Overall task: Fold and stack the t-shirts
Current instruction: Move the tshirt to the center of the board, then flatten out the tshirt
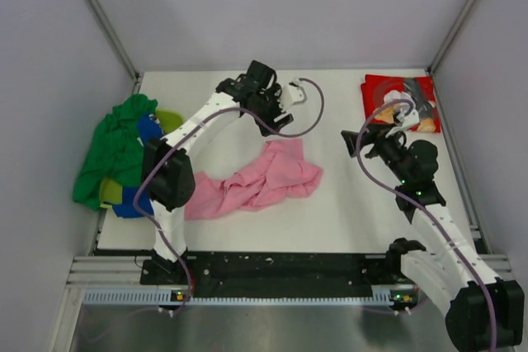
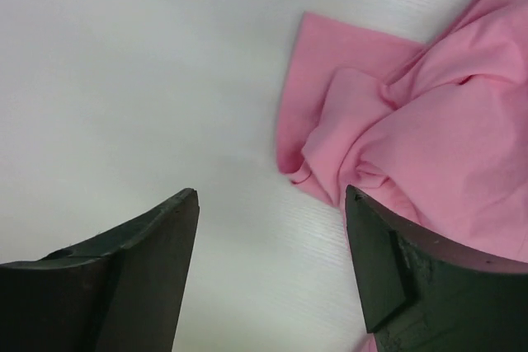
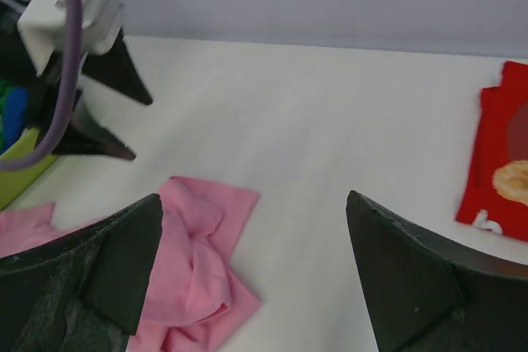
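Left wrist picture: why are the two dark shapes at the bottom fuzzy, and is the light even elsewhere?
Left wrist view: the fingers sit close to the lens and look soft-edged, while the pink shirt is sharp. Right wrist view: same soft fingers, even light. Top view: flat light, no glare on the table.

Pink shirt (image 2: 429, 121) runs off left wrist view's right edge. Red shirt (image 3: 499, 154) clipped at right wrist view's right edge. Blue shirt (image 1: 148, 128) and yellow-green shirt (image 1: 171, 119) mostly buried under green shirt (image 1: 115, 154).
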`<action>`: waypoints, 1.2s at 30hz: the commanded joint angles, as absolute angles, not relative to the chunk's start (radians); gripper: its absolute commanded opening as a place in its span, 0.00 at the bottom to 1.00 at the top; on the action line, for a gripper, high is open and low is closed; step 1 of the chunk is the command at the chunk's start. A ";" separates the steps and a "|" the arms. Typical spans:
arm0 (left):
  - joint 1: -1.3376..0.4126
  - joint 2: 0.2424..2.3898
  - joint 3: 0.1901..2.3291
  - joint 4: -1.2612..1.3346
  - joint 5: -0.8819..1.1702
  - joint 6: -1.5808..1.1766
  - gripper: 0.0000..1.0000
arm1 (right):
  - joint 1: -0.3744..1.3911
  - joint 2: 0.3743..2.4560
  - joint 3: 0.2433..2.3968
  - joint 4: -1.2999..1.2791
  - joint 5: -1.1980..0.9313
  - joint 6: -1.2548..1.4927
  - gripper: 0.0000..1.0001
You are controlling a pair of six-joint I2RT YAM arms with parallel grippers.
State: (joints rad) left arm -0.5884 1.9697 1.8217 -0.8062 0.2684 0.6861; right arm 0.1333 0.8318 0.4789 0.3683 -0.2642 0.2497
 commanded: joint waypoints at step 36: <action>-0.291 1.353 0.796 -0.598 -0.121 0.644 0.00 | 0.528 1.510 1.092 -0.429 -0.264 0.046 0.00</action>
